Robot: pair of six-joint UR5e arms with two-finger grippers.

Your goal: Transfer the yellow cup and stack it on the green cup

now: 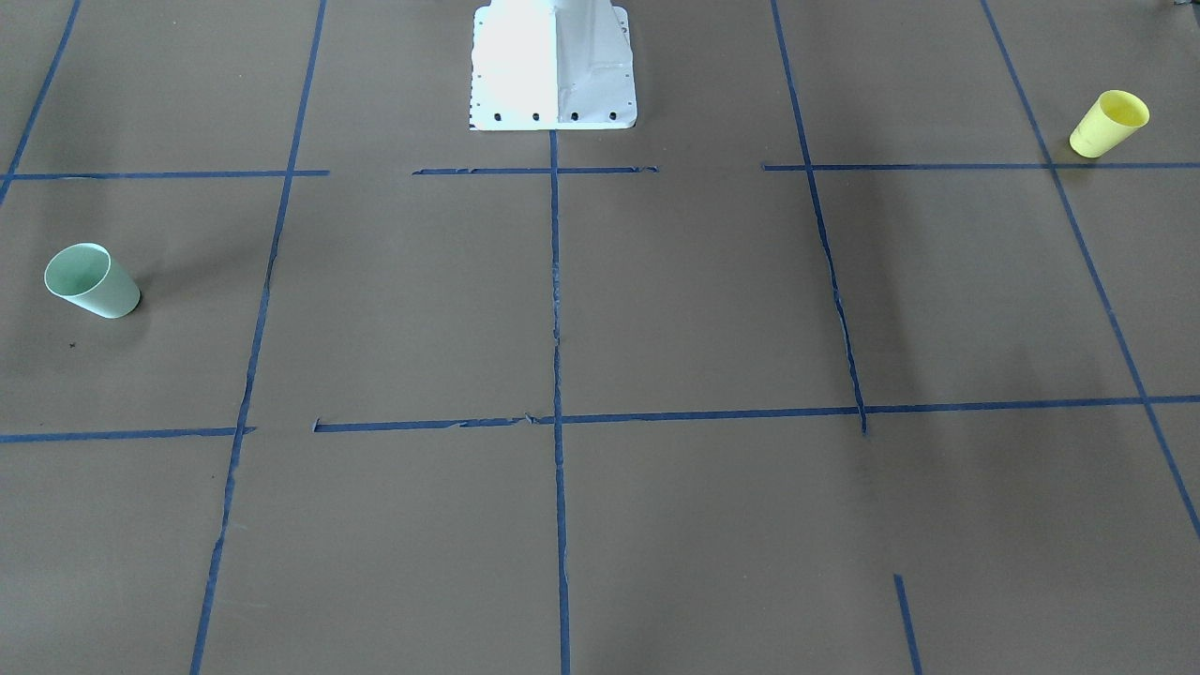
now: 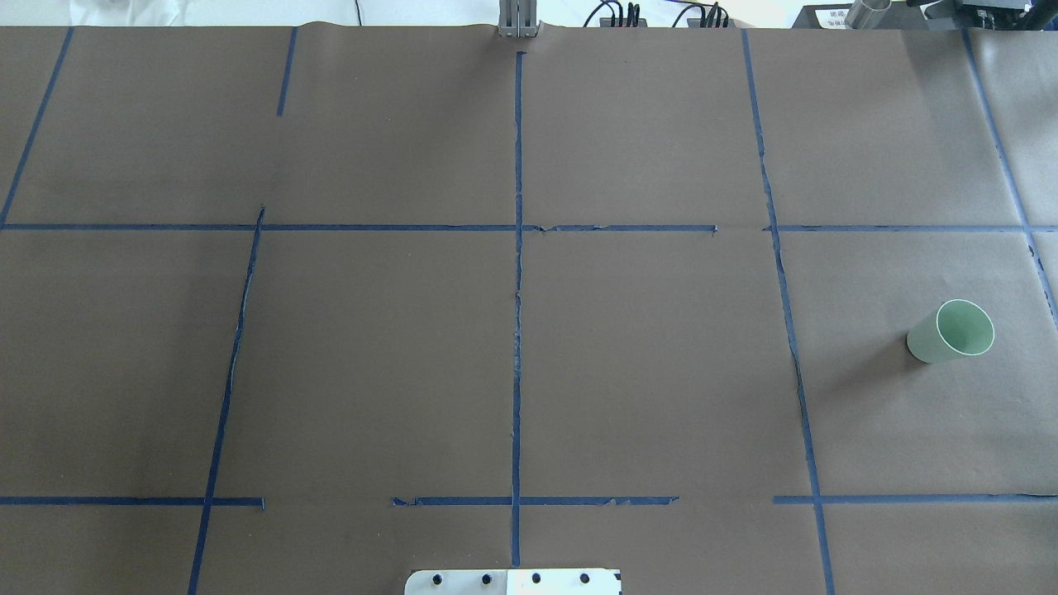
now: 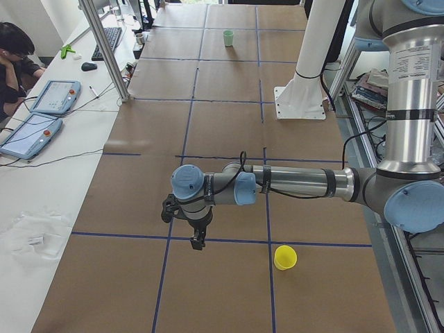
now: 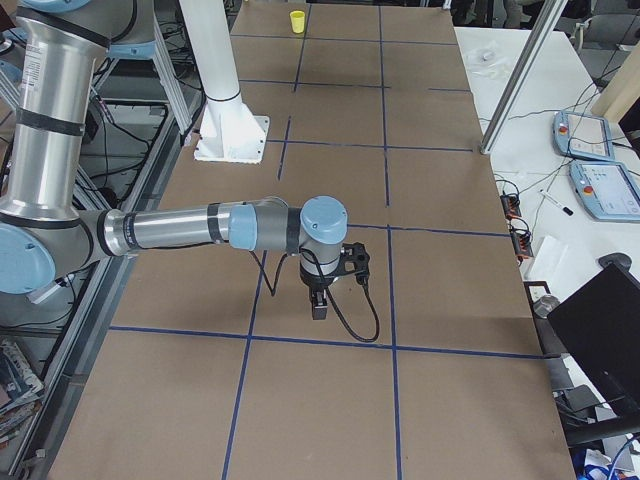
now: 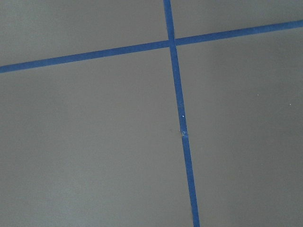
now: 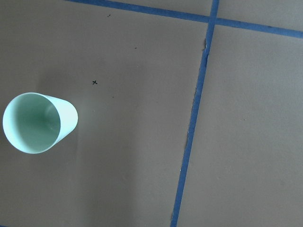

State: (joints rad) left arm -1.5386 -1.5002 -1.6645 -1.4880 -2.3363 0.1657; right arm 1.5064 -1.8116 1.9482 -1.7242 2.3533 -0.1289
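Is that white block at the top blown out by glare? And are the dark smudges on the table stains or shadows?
Front-facing view: the base is overexposed, detail lost; the dark bands on the table have soft edges, so likely shadows. Overhead view: the green cup casts a faint shadow to its lower left. Right wrist view: sharp, evenly lit.

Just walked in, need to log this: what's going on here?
Nothing is grasped yet. The yellow cup stands upright far on the robot's left, the green cup upright far on its right. The left gripper hangs above the table near the yellow cup; the right gripper hangs near the green one.
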